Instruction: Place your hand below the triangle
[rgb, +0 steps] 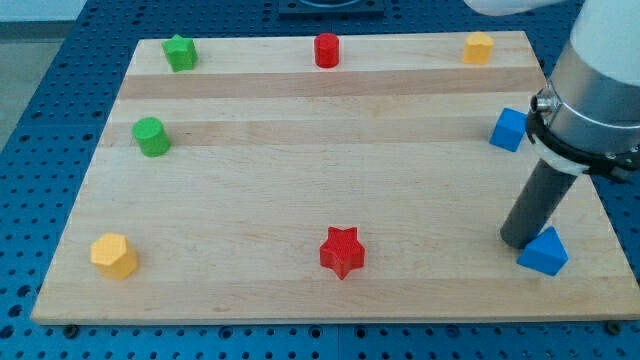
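Note:
The blue triangle block (544, 252) lies near the board's bottom right corner. My tip (517, 241) rests on the board just to the left of the triangle and slightly above it, almost touching it. The dark rod rises from there to the arm's body at the view's right edge. A blue cube (508, 129) sits higher up on the right side, next to the arm's body.
A red star (342, 251) lies at bottom centre, a yellow hexagon (113, 256) at bottom left. A green cylinder (151, 136) is at the left, a green star (180, 52) at top left, a red cylinder (327, 50) at top centre, a yellow block (478, 47) at top right. The wooden board (300, 180) ends just below and right of the triangle.

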